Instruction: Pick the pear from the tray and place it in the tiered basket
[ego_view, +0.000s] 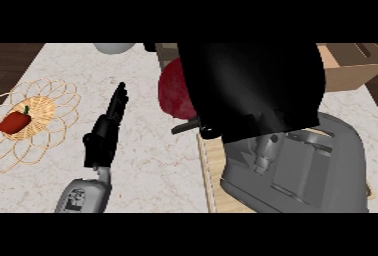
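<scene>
Head view shows the right hand (251, 85) looming over the tray (209, 170) at the worktop's right side, its finger state impossible to tell; no pear is visible. The tiered basket (52, 95) sits at the left edge, beyond the straight-fingered left hand (107, 130).

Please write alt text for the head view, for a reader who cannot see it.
The right hand fills much of the right half of the view, close up, hiding much of a red object. The left hand rests open on the counter, beside a wire basket holding a red pepper.

wire tiered basket (46, 107) at left
</scene>
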